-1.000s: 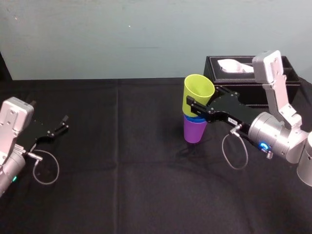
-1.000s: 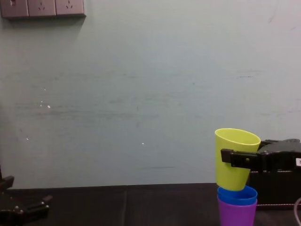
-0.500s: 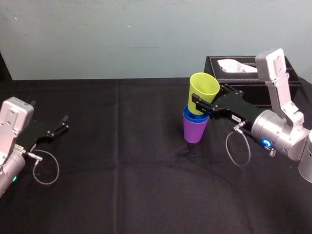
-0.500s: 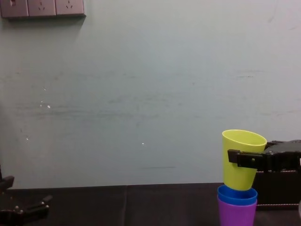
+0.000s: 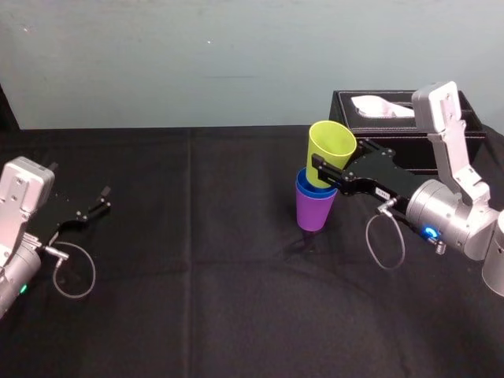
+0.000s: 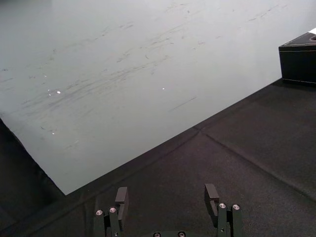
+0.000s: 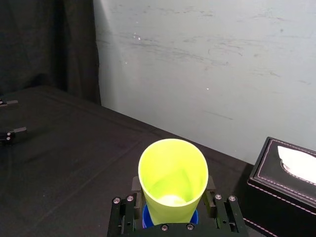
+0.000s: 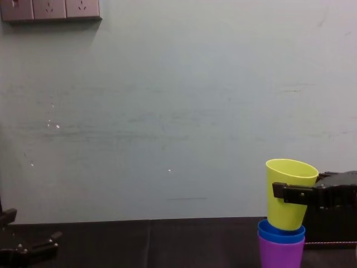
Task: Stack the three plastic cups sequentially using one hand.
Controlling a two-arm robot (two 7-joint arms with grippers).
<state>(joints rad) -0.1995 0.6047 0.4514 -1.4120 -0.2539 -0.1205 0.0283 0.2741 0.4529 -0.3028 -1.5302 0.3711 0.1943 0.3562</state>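
The purple cup stands on the black cloth with the blue cup nested in it. My right gripper is shut on the yellow-green cup, which tilts slightly, its base just inside the blue cup's mouth. From the chest the yellow-green cup sits atop the blue cup and the purple cup. In the right wrist view the fingers press both sides of the yellow-green cup, with the blue rim below. My left gripper rests open at the far left, with nothing between its fingers.
A black tissue box stands behind the right arm, close to the stack; it also shows as the tissue box in the right wrist view. A cable loops under the right wrist. Black cloth covers the table up to a pale wall.
The right gripper has carried the yellow-green cup slightly rightward and down, so its base has sunk into the blue cup. The left arm has not moved.
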